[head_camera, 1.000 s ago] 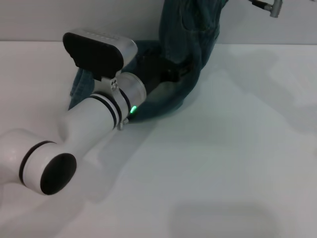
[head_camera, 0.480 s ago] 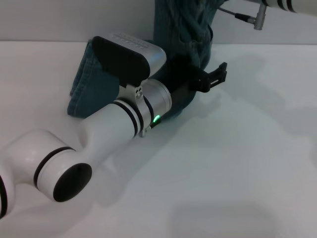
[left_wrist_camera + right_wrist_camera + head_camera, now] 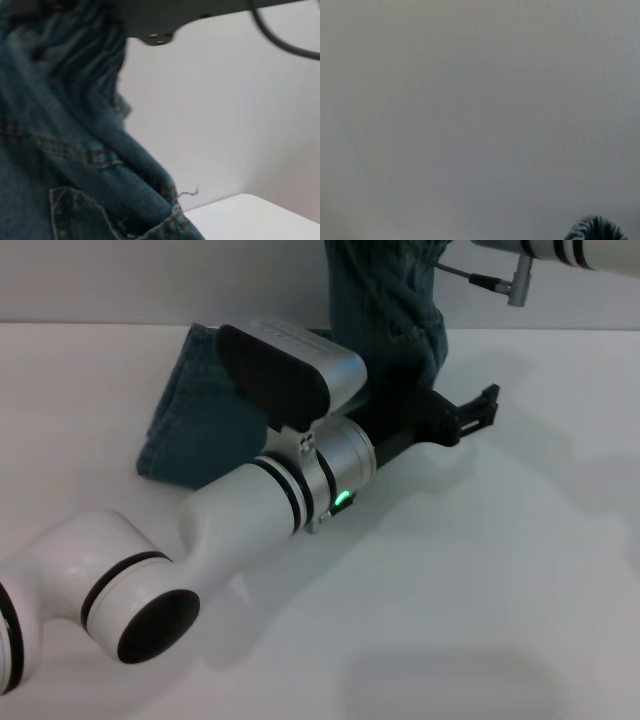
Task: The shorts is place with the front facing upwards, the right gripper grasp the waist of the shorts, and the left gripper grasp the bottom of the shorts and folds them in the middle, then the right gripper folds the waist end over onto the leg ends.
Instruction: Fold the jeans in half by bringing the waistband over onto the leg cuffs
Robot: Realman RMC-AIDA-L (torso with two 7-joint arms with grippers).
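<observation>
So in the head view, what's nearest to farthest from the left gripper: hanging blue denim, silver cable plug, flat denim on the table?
From the left gripper:
1. Hanging blue denim, just behind it.
2. Silver cable plug, up above.
3. Flat denim on the table, far left.

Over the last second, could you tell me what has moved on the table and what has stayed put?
The left gripper has moved toward the robot's right above the table, its black fingers now clear of the shorts and holding nothing. The folded denim it covered now lies exposed on the table. The raised part of the shorts, with the waist, still hangs from above, beneath the right arm; the right gripper itself is out of view.
</observation>
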